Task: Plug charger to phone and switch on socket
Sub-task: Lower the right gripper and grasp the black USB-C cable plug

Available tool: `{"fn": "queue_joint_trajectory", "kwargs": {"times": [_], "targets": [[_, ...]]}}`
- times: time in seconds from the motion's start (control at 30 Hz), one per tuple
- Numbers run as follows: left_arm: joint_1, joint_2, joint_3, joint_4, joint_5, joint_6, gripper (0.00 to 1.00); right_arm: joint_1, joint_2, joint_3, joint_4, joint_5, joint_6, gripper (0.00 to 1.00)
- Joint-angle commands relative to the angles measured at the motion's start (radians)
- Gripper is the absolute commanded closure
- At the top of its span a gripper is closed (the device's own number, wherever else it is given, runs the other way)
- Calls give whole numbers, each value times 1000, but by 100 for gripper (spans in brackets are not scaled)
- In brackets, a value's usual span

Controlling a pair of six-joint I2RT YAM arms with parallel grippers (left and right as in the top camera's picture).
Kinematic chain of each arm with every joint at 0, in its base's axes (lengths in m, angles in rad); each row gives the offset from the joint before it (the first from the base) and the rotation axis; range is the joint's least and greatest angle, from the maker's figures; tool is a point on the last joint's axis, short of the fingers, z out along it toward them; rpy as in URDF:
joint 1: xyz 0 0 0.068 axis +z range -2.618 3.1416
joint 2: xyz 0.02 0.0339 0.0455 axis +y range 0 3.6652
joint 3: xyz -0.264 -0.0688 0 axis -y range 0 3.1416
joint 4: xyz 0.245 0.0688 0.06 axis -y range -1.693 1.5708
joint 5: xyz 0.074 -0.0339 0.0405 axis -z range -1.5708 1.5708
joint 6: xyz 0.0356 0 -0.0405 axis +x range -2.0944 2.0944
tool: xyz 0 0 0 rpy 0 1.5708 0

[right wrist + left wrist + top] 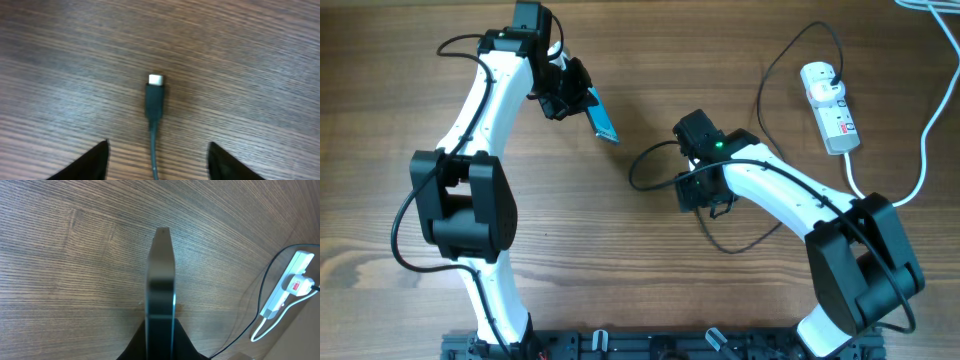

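Note:
My left gripper (568, 92) is shut on the phone (604, 118), whose cyan screen shows; it is held tilted on edge above the table. In the left wrist view the phone (160, 275) stands edge-on between my fingers (160, 345). My right gripper (692, 130) is open. In the right wrist view the charger's black connector tip (155, 97) lies on the wood between the open fingers (157, 160), untouched. The thin black cable (638, 172) loops below the right wrist and runs to the white adapter (817, 75) in the socket (832, 112).
The socket's thick white cord (920, 175) curves along the right edge of the table. The socket also shows at the right of the left wrist view (289, 284). The black cable (735, 245) loops under the right arm.

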Motion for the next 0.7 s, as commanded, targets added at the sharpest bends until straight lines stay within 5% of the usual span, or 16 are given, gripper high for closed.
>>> {"fn": "queue_joint_trajectory", "kwargs": {"times": [0.0, 0.67], "targets": [[-4, -39, 0, 2, 27, 16, 96, 4, 16, -2, 1, 47, 4, 44], [-4, -39, 0, 3, 39, 11, 96, 5, 19, -28, 39, 34, 5, 59]]}}
